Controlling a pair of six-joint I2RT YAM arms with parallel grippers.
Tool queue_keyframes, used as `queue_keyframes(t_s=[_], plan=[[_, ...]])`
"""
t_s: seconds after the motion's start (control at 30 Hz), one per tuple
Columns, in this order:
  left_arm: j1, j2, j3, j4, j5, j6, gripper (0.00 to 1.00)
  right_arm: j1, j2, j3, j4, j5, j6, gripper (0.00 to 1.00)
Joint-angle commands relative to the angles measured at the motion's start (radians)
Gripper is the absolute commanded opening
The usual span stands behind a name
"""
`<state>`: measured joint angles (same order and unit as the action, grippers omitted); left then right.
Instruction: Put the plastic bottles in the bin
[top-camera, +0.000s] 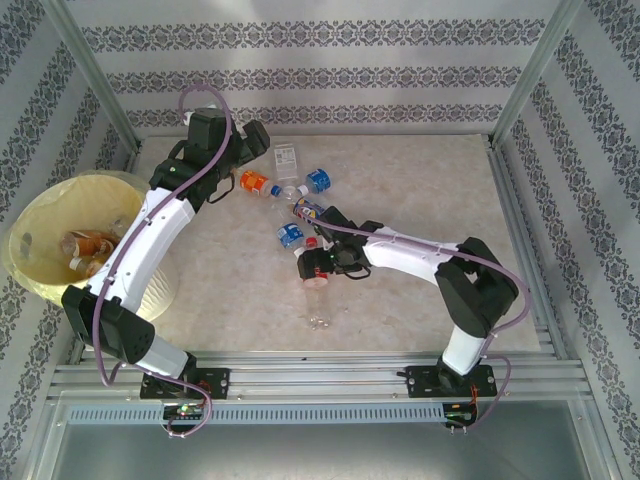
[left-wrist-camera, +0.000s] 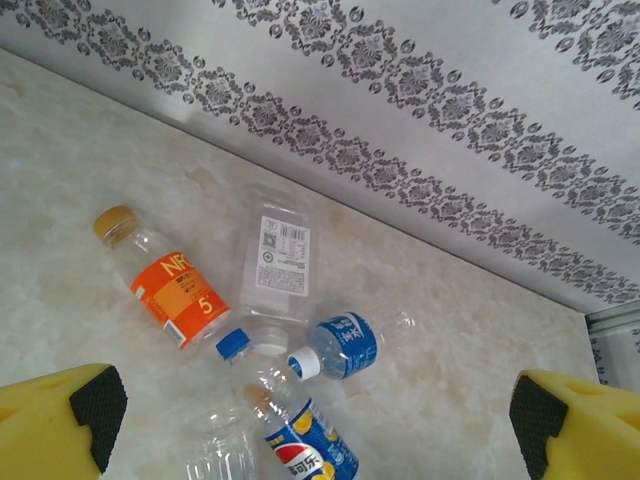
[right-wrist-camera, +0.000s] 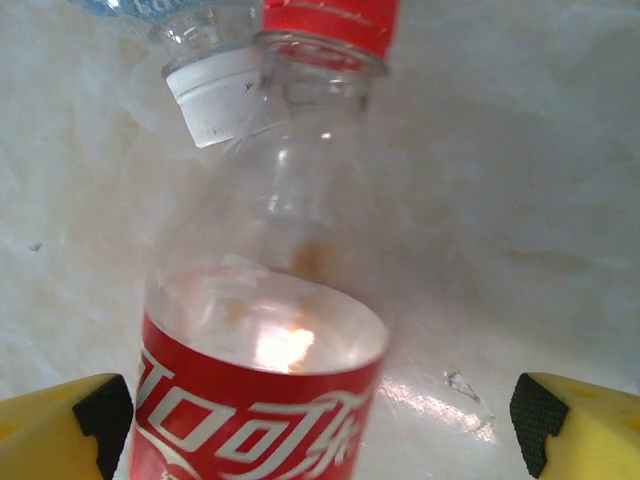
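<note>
Several plastic bottles lie in a cluster mid-table: an orange-label bottle (top-camera: 254, 182) (left-wrist-camera: 165, 285), a clear one with a white label (top-camera: 285, 160) (left-wrist-camera: 280, 260), a small blue-label one (top-camera: 318, 180) (left-wrist-camera: 350, 345) and a Pepsi bottle (top-camera: 310, 208) (left-wrist-camera: 295, 430). My left gripper (top-camera: 255, 150) (left-wrist-camera: 320, 420) hovers open above them, holding nothing. A red-label cola bottle (top-camera: 318, 295) (right-wrist-camera: 270, 340) lies flat nearer the front. My right gripper (top-camera: 318, 270) (right-wrist-camera: 320, 430) is open astride it, with a gap at the right pad only. The pale-yellow bin (top-camera: 40, 215) at the left has bottles inside.
A white-capped, blue-label bottle (top-camera: 290, 234) (right-wrist-camera: 210, 90) lies against the cola bottle's red cap (right-wrist-camera: 330, 20). Patterned walls and metal posts close the back and sides. Bare marble tabletop (top-camera: 430, 190) stretches to the right of the cluster.
</note>
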<state>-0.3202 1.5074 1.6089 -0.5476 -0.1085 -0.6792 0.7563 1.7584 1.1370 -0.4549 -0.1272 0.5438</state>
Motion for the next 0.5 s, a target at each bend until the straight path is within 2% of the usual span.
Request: queue_keyframes(t_s=[0.0,0.27,0.47], plan=[[-0.009,-0.013,0.007,-0.051,-0.008,0.034,1.0,0.02,0.042,0.065,-0.077,0.025,0.017,0.98],[-0.008,-0.015,-0.016,-0.033,0.002,0.058,1.0,0.033,0.142,0.132,-0.091,0.062,0.013,0.87],[-0.008,-0.011,-0.033,-0.002,0.094,0.139,1.0,0.034,0.099,0.098,-0.041,0.102,0.012,0.67]])
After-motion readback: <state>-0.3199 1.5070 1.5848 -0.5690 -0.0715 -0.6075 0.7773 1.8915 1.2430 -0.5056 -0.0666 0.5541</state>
